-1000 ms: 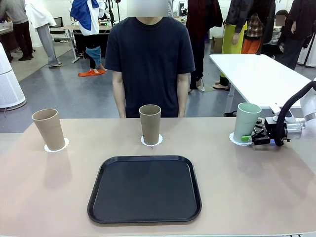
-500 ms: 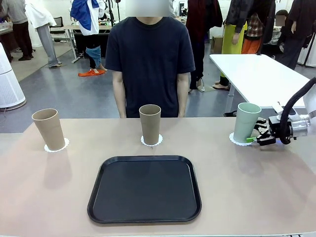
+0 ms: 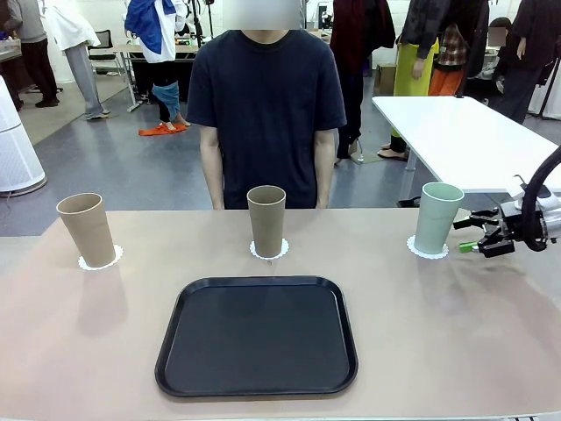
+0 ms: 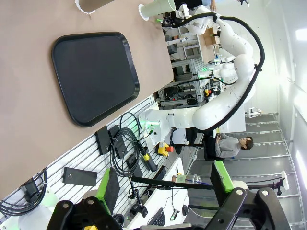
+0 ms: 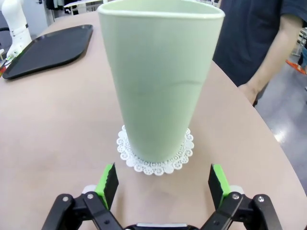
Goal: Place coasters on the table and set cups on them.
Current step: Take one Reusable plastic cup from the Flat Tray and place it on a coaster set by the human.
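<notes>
Three cups stand upright along the far side of the beige table (image 3: pixel 456 342), each on a white lacy coaster: a tan cup (image 3: pixel 87 229) on the left coaster (image 3: pixel 99 260), a tan cup (image 3: pixel 266 220) on the middle coaster (image 3: pixel 269 252), and a mint cup (image 3: pixel 437 217) (image 5: pixel 160 76) on the right coaster (image 3: pixel 427 250) (image 5: pixel 156 151). My right gripper (image 3: pixel 469 235) (image 5: pixel 162 184) is open just right of the mint cup, apart from it, holding nothing. My left gripper (image 4: pixel 163 184) is open with its green pads spread, far from the cups.
A black tray (image 3: pixel 258 335) (image 4: pixel 93 74) lies bare at the middle front of the table. A person (image 3: pixel 267 114) in a dark shirt stands behind the far edge, arms down. A white-topped table (image 3: pixel 447 132) stands behind on the right.
My right gripper has drawn back to the right, away from the mint cup, which stays on its coaster. Nothing else moved.
</notes>
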`<state>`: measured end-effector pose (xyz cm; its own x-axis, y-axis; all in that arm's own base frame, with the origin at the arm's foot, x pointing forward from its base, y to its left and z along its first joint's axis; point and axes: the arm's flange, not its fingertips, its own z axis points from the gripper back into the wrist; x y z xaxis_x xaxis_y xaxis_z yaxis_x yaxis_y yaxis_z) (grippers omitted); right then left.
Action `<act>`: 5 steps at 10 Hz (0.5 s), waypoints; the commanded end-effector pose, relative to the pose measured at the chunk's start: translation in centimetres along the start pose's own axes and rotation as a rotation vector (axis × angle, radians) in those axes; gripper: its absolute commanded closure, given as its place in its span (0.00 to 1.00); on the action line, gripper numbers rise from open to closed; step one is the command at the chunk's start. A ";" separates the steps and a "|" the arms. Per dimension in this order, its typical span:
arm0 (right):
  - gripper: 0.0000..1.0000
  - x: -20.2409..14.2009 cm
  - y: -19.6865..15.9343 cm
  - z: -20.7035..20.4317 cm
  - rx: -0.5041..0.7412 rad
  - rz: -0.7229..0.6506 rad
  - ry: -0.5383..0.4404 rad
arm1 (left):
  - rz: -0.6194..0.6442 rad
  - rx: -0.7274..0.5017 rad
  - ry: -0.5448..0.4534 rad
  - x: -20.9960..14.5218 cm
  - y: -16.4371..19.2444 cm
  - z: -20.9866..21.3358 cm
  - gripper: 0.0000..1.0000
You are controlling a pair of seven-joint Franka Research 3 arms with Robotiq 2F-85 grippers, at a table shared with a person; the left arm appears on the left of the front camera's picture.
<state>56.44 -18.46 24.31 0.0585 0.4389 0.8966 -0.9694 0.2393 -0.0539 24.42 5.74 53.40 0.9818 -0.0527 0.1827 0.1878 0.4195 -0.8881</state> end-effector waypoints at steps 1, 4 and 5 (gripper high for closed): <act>0.00 3.0 2.3 0.4 -0.039 -0.035 0.096 | 0.013 -0.005 -0.011 0.0 -0.3 -0.1 0.00; 0.00 12.0 7.3 -0.2 -0.318 -0.020 0.385 | 0.013 -0.005 -0.011 0.0 -0.3 -0.1 0.00; 0.00 16.1 8.8 0.2 -0.414 0.074 0.436 | 0.013 -0.005 -0.011 0.0 -0.3 -0.1 0.00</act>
<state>51.20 -13.01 35.66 0.1275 0.6878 0.7146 -0.8626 0.4326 -0.2624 24.43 5.72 53.40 0.9818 -0.0530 0.1824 0.1876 0.4199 -0.8880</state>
